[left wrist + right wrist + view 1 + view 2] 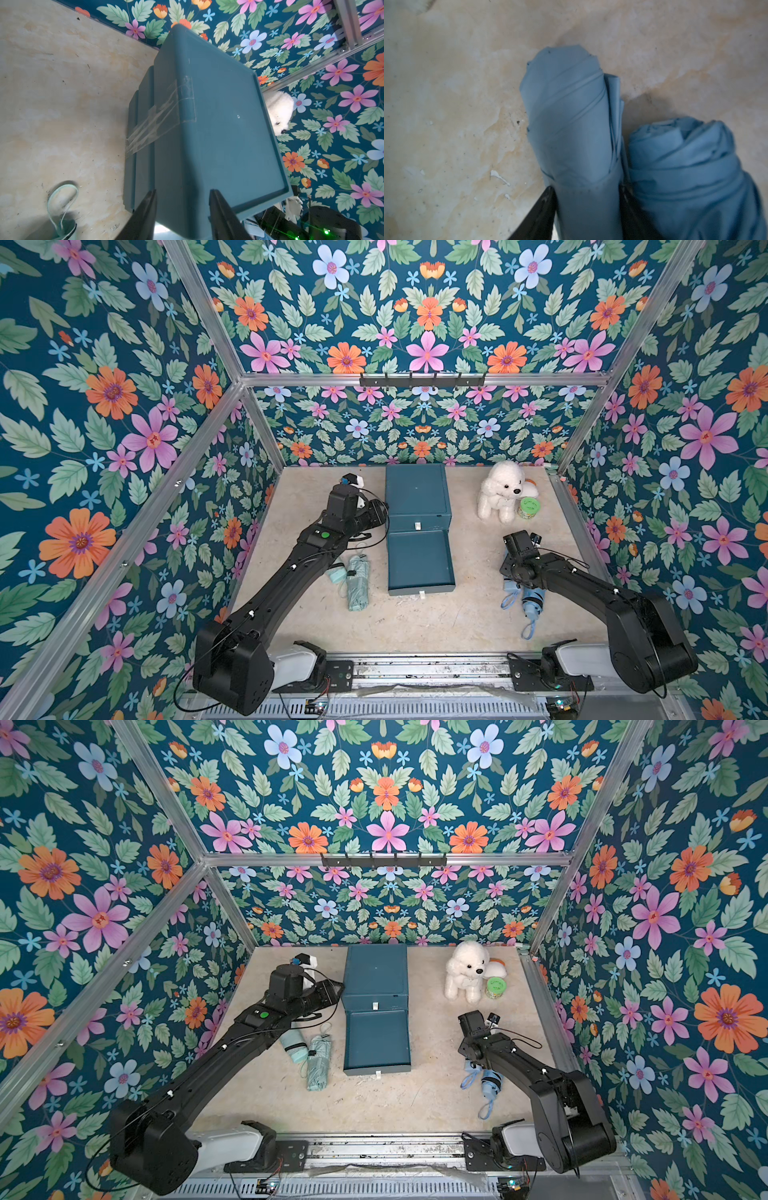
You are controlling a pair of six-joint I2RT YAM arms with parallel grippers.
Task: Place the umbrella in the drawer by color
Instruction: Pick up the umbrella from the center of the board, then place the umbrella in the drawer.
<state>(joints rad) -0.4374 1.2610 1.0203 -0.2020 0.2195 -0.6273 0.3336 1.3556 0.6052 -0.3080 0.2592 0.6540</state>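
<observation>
Left arm (291, 572) stretched far forward, right arm (582, 576) bent low!
The left gripper (182, 191) is turned sideways, fingers parted; the right gripper (585, 187) points straight down, its fingers pressing both sides of the blue umbrella (566, 104).

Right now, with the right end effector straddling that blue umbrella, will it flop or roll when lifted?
The blue umbrella looks tightly rolled, so it likely lifts as one fairly stiff bundle. Its smooth fabric may slip a little in the right end effector. Being round, it could roll if nudged, though the neighbouring blue roll may block that.
</observation>
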